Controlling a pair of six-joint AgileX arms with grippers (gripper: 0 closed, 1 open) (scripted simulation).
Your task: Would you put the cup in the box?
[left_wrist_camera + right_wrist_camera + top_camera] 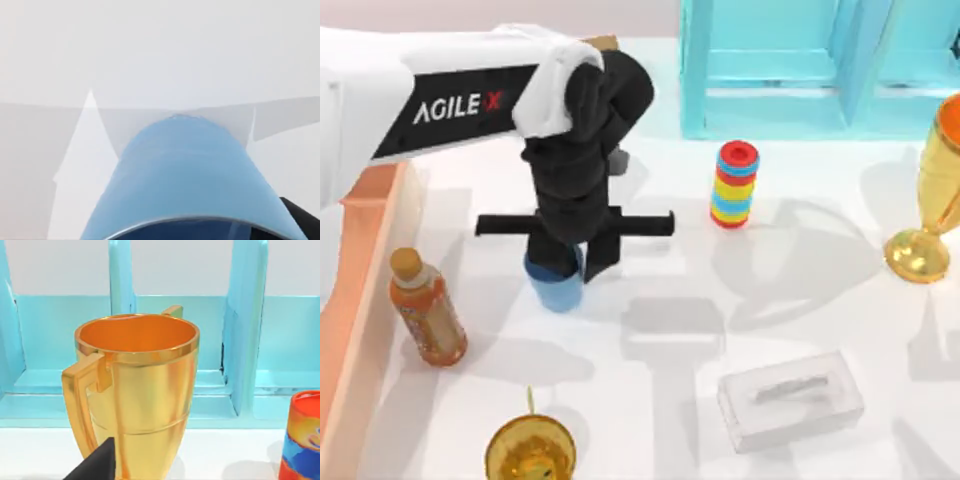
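The blue cup (556,287) stands left of the table's middle, its top hidden under my left gripper (570,262). That gripper comes straight down over the cup and is shut on it, one dark finger (604,252) lying against the cup's right side. The left wrist view looks down the cup's wall (192,175), with a black fingertip (300,217) at its rim. The salmon-pink box (360,290) runs along the table's left edge, left of the cup. My right gripper (97,465) is parked facing a gold goblet (137,390).
An orange bottle (428,312) stands between cup and box. An amber glass (530,452) sits at the front, a white tissue box (790,400) front right. A striped ring stack (735,185), the gold goblet (928,200) and a cyan shelf (820,60) lie beyond.
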